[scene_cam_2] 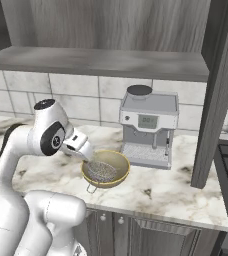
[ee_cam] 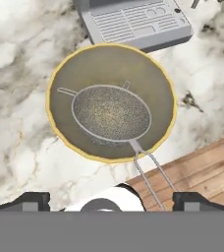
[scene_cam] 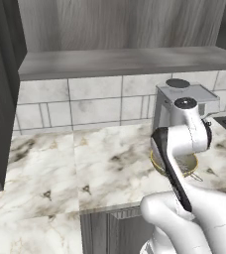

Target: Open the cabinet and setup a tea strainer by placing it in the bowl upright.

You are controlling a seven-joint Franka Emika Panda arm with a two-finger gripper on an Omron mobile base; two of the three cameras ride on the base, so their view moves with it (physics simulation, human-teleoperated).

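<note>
One golden-olive bowl (ee_cam: 65,64) is sitting on the marble counter (scene_cam: 60,163), and one wire-mesh tea strainer (ee_cam: 111,114) is resting inside it. One grey coffee machine (scene_cam_2: 148,127) is standing behind them. One open dark cabinet door (scene_cam_2: 217,95) is hanging at the right. One gripper (ee_cam: 111,201) is hovering above, showing two fingertips (ee_cam: 31,201).
</note>
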